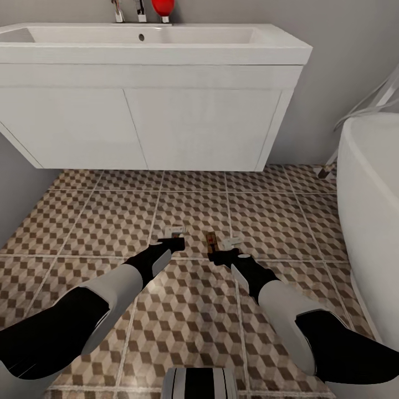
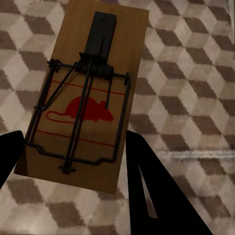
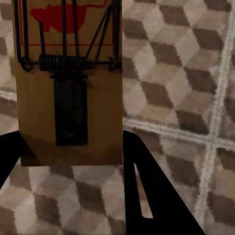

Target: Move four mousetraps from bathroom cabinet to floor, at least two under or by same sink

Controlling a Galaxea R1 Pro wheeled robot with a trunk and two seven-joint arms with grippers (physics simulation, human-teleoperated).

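Nearest, both arms reach forward and down over the bathroom floor (image 1: 83, 221), its cube-patterned tiles running away to the wall. The left hand (image 1: 176, 237) hangs low over the tiles, and its wrist view shows a mousetrap (image 2: 83, 98) between its dark fingers (image 2: 156, 191), which look clamped on the board's edges. The right hand (image 1: 221, 247), just right of it, likewise grips a second mousetrap (image 3: 68, 83), seen face-up from the head as a small brown board (image 1: 211, 239). Both traps appear to be held just above the tiles rather than resting on them, though contact is hard to judge. Farther off, the bathroom sink (image 1: 149, 127) hangs on the wall, with bare tiles beneath it. By my reading, these two are about to be set down near the sink; the other two remain to be fetched.
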